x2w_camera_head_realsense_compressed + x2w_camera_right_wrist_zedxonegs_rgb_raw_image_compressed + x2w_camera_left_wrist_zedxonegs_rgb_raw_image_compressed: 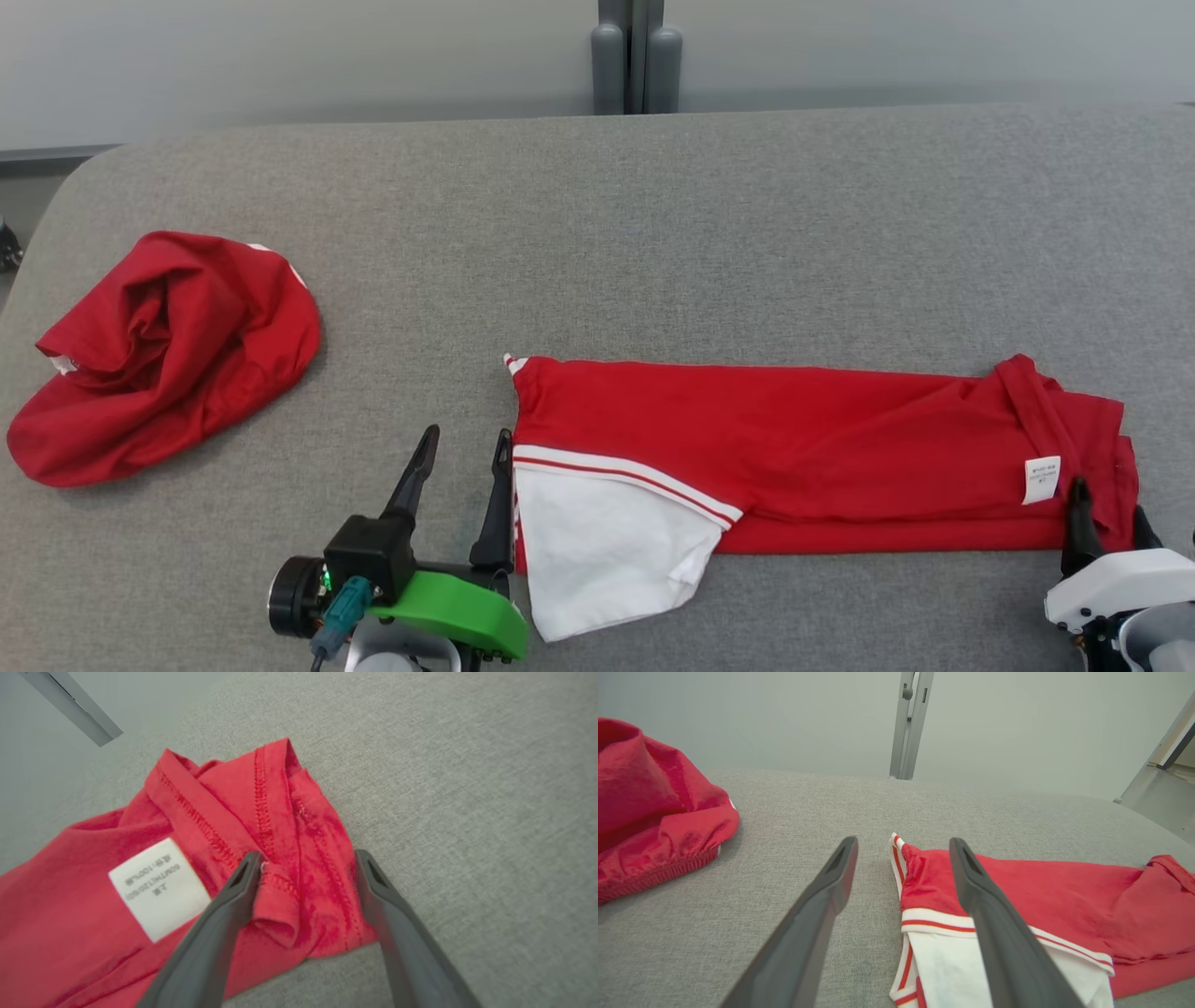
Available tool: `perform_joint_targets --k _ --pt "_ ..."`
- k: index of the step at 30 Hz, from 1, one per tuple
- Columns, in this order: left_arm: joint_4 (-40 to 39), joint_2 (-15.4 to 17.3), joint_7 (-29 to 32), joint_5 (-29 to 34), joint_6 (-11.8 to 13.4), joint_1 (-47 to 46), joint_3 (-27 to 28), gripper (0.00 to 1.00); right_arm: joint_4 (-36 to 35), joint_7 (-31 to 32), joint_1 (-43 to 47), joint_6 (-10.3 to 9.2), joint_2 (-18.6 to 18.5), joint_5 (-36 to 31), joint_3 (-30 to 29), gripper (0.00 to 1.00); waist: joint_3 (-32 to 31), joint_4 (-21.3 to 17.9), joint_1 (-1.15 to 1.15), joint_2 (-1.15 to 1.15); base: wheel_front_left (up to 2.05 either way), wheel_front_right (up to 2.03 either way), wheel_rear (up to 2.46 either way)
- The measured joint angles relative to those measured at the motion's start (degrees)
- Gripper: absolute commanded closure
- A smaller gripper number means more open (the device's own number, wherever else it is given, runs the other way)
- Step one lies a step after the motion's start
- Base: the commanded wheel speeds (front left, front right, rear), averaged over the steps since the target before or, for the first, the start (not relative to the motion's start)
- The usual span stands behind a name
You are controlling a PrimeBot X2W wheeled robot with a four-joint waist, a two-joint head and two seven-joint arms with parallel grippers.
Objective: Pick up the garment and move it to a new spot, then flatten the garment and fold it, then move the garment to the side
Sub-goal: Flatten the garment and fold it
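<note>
The garment point(794, 439) is a red shirt folded into a long strip across the grey padded table point(653, 233), with a white, red-striped sleeve point(597, 551) at its left end and a white label point(1042, 479) near its right end. My left gripper point(468, 433) is open at the strip's left edge. In the left wrist view that gripper point(902, 842) straddles the edge, one finger over the garment point(1041, 891) and the other over bare table. My right gripper point(1109, 499) is open over the right end. Its wrist view shows the gripper point(308, 856) with a stitched hem fold of the garment point(224, 793) between the fingers, beside the label point(159, 889).
A second red garment point(163, 355) lies crumpled at the table's left, also visible as the red heap point(649, 807) in the left wrist view. A grey post point(635, 56) stands behind the far edge. The table's left corner is rounded. Bare grey surface stretches behind the strip.
</note>
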Motion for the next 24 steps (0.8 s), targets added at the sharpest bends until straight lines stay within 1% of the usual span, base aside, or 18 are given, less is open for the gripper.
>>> perform_joint_targets --k 4,8,9,10,13,18,20,24 --pt "0.0 0.0 0.0 0.3 0.0 -0.4 0.2 0.00 3.5 -0.2 -2.1 -0.05 -0.2 2.8 1.8 0.00 1.0 0.4 0.00 0.00 0.00 0.00 0.00" --pt "0.0 0.0 0.0 0.4 -0.2 -0.9 0.2 0.00 5.5 -0.4 -3.3 -0.14 -1.1 5.4 5.5 0.00 1.5 0.9 0.00 0.00 0.00 0.00 0.00" --pt "0.1 0.0 0.0 0.4 -0.2 -1.0 0.3 0.00 5.8 -0.4 -3.4 -0.19 -1.3 6.2 6.6 0.67 1.5 0.9 0.00 0.00 0.00 0.00 0.00" --pt "0.1 0.0 0.0 0.4 -0.2 -1.0 0.3 0.00 6.0 -0.4 -3.6 -0.27 -1.6 6.8 7.4 1.00 1.5 1.0 0.00 0.00 0.00 0.00 0.00" --pt "0.3 0.0 0.0 0.4 -0.2 -1.0 0.2 0.00 7.1 -0.4 -4.3 -0.04 -2.2 8.8 10.1 1.00 0.9 1.0 0.00 0.00 0.00 0.00 0.00" --pt "0.5 0.0 0.0 0.3 -0.2 -0.8 0.1 0.00 8.5 -0.2 -4.3 0.10 -4.5 10.1 10.6 1.00 -0.3 0.8 0.00 0.00 0.00 0.00 0.00" --pt "0.6 0.0 0.0 0.3 -0.2 -0.7 0.2 0.00 9.2 -0.2 -4.3 0.11 -5.8 10.1 10.1 1.00 -0.8 0.7 0.00 0.00 0.00 0.00 0.00" --pt "0.6 0.0 0.0 0.1 -0.2 -0.4 0.1 0.00 10.2 -0.1 -4.2 0.03 -9.8 9.8 6.9 1.00 -1.9 0.5 0.00 0.00 0.00 0.00 0.00"
